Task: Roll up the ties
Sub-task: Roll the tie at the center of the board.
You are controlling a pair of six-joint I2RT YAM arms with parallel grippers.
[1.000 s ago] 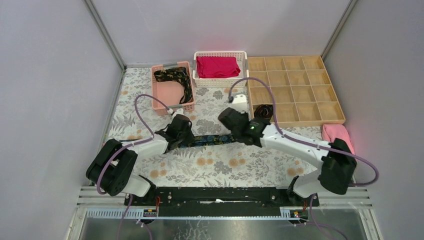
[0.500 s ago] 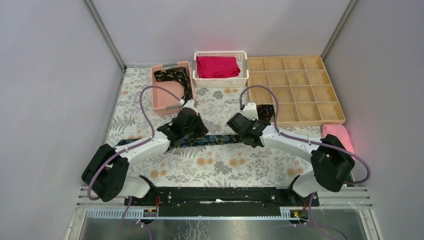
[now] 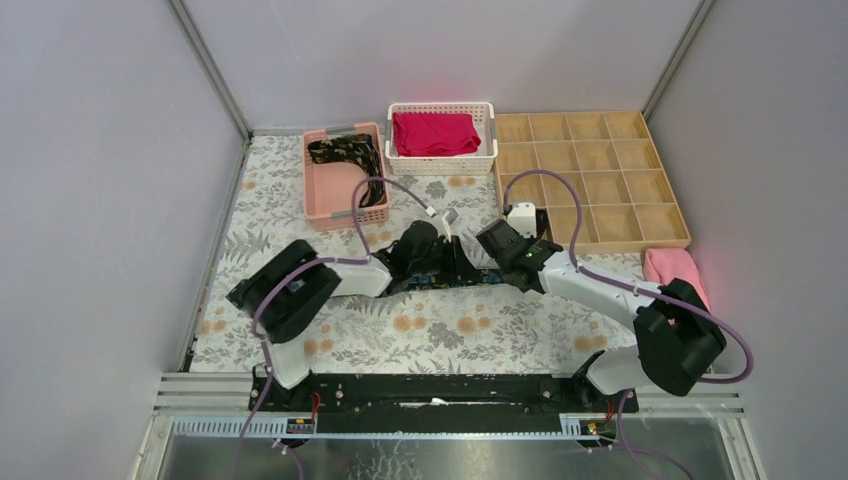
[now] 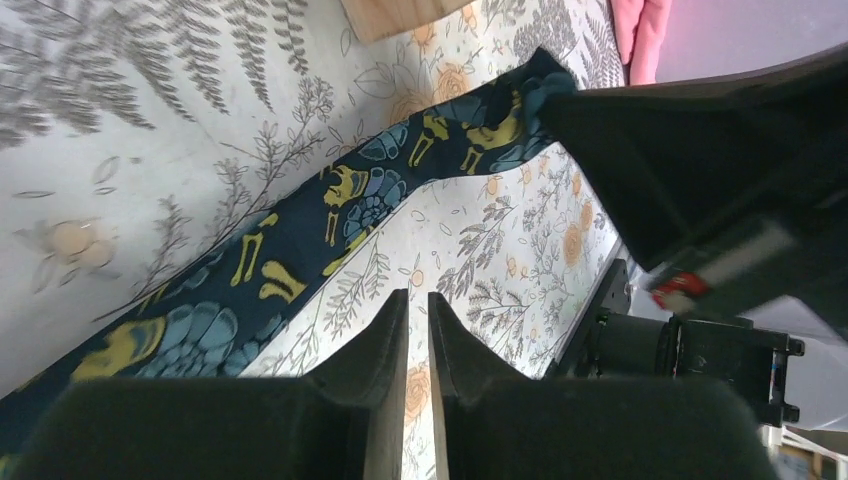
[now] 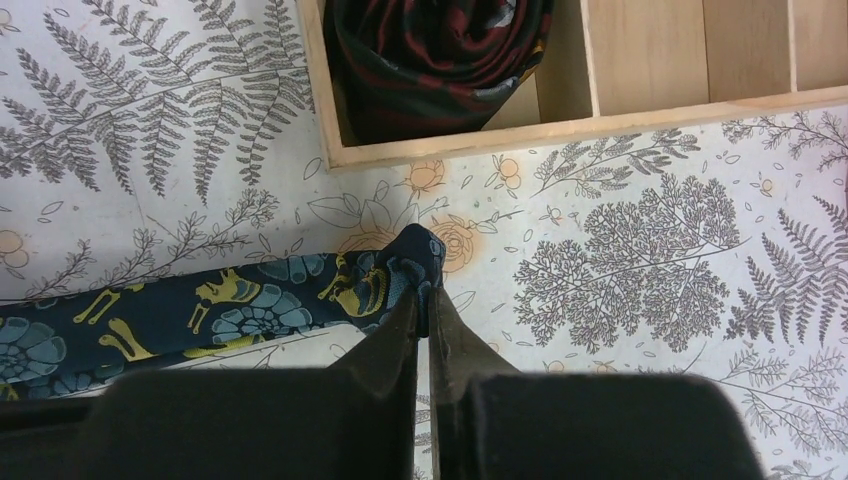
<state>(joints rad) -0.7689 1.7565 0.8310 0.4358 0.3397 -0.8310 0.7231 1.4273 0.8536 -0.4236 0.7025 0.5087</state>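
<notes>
Pinches the right tip of the flat tie point(image 5: 230, 310) in the closed right gripper point(image 5: 425, 290), mid-table just near of the wooden tray point(image 5: 560, 130). Shows the left gripper point(image 4: 415, 310) almost closed beside the strip, grip impossible to tell. Counts one coiled tie point(image 5: 430, 50) in the tray's near-left compartment; leaves this strip unrolled and a loose tie point(image 3: 345, 152) in the pink basket point(image 3: 335, 195), far left.
</notes>
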